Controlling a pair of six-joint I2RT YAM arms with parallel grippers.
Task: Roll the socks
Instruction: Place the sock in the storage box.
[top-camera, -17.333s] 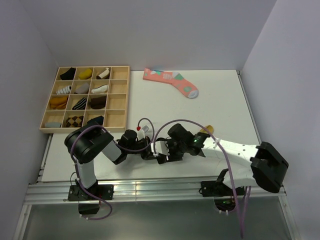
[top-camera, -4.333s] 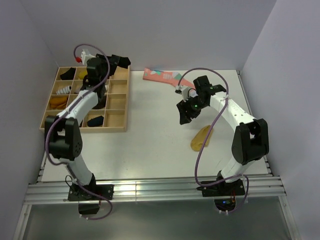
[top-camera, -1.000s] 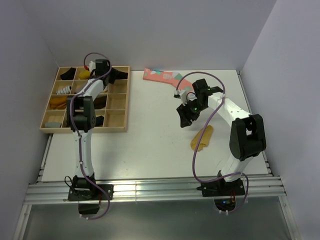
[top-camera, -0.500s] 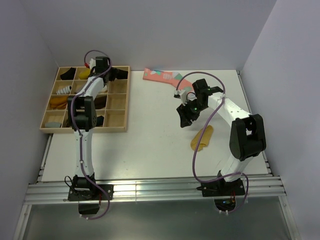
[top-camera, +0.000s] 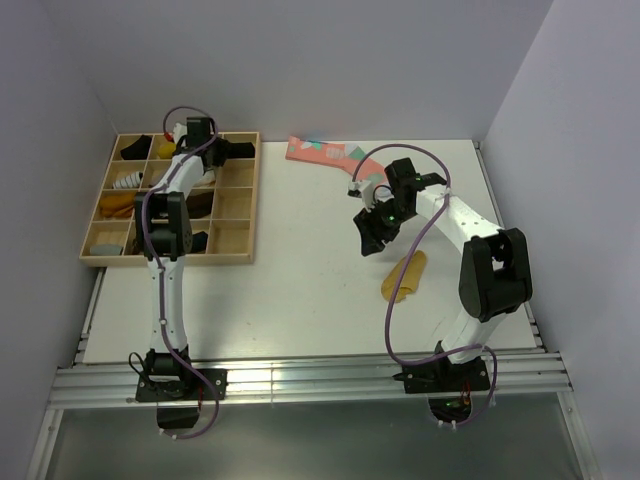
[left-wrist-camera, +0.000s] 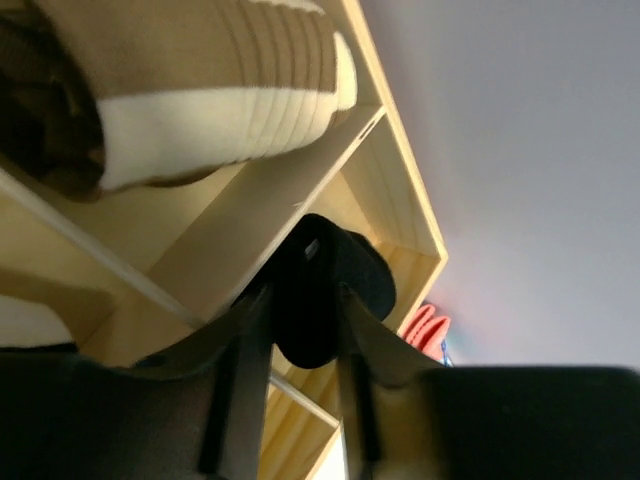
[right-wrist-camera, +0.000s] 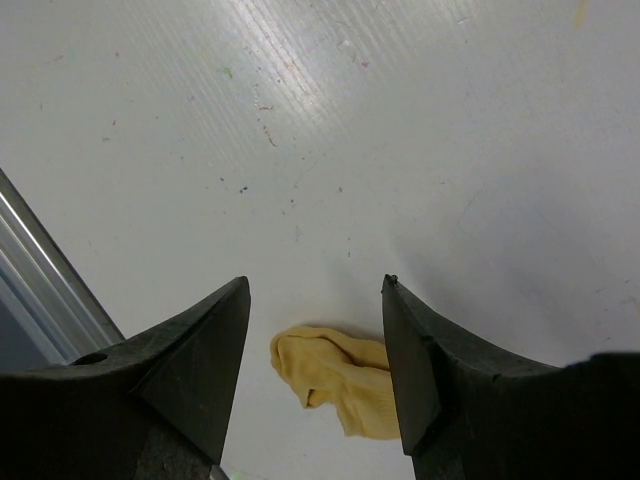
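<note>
My left gripper (top-camera: 230, 151) reaches over the back right corner of the wooden tray (top-camera: 236, 256). In the left wrist view this gripper (left-wrist-camera: 300, 295) is opening around a rolled black sock (left-wrist-camera: 335, 270), just above a tray divider (left-wrist-camera: 270, 215). No white stripes show on it. The mustard-tan ankle sock (top-camera: 404, 276) lies flat and loose on the white table. My right gripper (top-camera: 370, 236) hovers open a little to its back left. In the right wrist view the sock's end (right-wrist-camera: 340, 385) shows between the open fingers of that gripper (right-wrist-camera: 314, 282), well below them.
The tray's cells hold several rolled socks, among them a brown and white one (left-wrist-camera: 200, 100). The long pink sock (top-camera: 322, 154) with teal and white patches lies at the table's back, partly under the right arm. Walls stand on the left, back and right.
My left gripper has moved left and back to the tray's back right corner, now opening around the black sock. The right arm has moved back and up; the mustard sock has not moved.
</note>
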